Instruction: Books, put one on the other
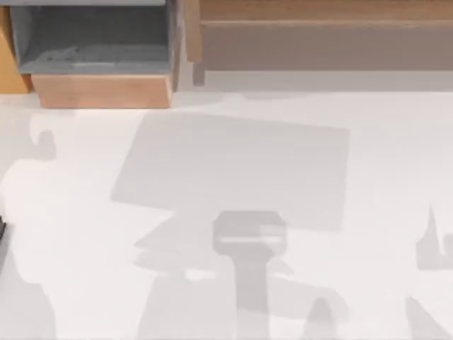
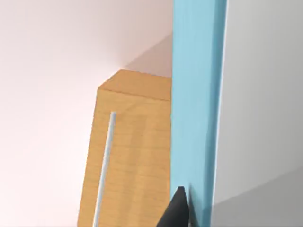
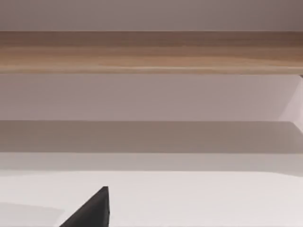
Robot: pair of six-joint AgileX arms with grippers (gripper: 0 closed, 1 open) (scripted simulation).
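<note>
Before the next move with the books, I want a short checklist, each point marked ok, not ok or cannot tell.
1. Blue book close to the left end effector's fingertip in the left wrist view: ok.
2. Firm grip on that book: cannot tell.
3. Second book located: cannot tell.
4. Wooden box apart from the book's edge: cannot tell, they overlap in view.
5. Right end effector's fingertip over bare white table, before the wooden shelf: ok.

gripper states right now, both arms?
Left gripper: dark finger against a light blue book, beside a wooden box; a grip cannot be told.
Right gripper: over the white table; cannot be told.
</note>
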